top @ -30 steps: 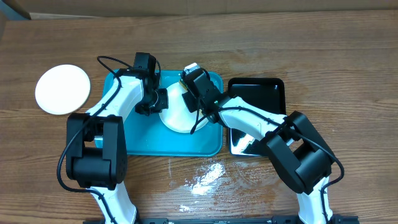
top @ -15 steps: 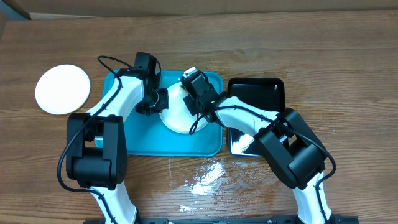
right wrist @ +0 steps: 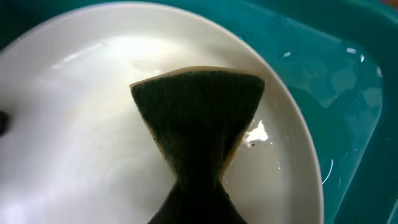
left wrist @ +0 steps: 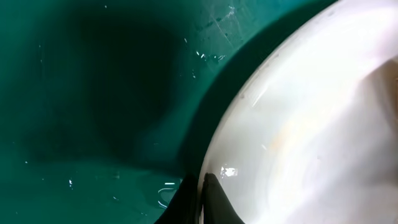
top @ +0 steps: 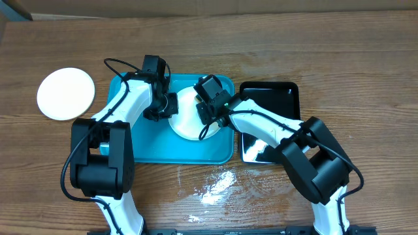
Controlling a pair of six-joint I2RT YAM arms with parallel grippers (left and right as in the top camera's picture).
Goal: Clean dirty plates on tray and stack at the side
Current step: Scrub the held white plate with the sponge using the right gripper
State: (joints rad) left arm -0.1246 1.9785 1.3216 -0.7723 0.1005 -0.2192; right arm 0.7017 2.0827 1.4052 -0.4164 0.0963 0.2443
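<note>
Overhead: 1 white plate is seen inside the tray, met by the left claw and right claw. A 2nd plate lies on the counter left of the tray.
Left wrist: the plate's rim is pinched by the left claw.
Right wrist: a sponge is squeezed in the right claw against the plate.

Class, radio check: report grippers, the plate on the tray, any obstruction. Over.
Left gripper shut on plate rim. Right gripper shut on sponge, sponge on same plate, in tray. Nothing blocking.
</note>
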